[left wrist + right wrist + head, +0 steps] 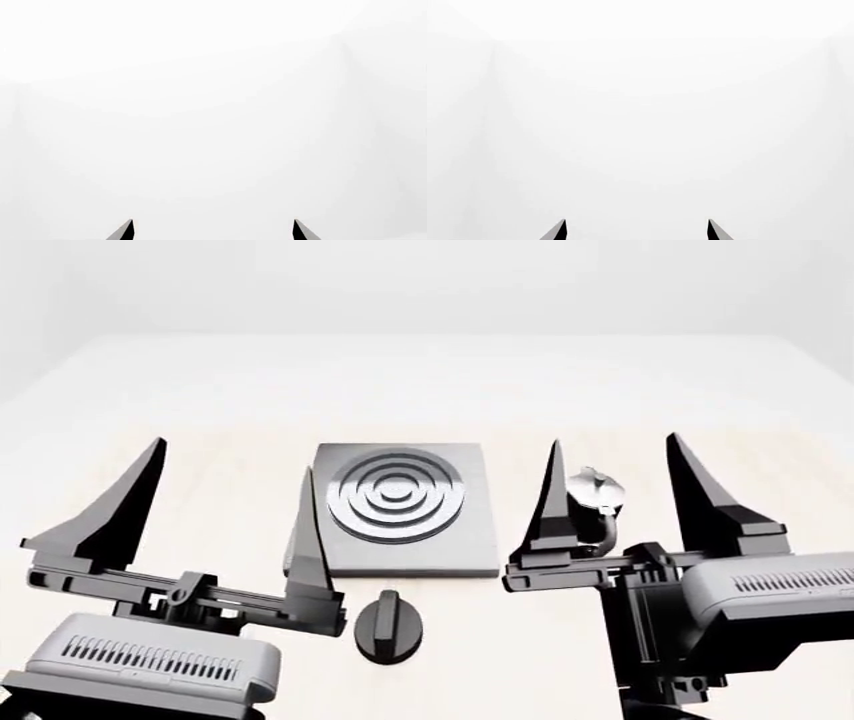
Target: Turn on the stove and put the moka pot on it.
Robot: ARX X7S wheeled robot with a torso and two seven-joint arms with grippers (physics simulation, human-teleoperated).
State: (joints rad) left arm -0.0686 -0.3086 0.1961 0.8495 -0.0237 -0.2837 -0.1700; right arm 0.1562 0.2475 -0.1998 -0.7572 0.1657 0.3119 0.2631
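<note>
On the pale bench [200, 420] the stove [400, 550] lies in the middle with its black knob [387, 626] just in front, the moka pot [594, 508] stands right of it behind the right gripper [614, 480], and both this and the left gripper [227, 505] have their fingers spread wide, grasping nothing.

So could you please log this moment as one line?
left hand open | right hand open | pot beside stove | knob untouched
</note>
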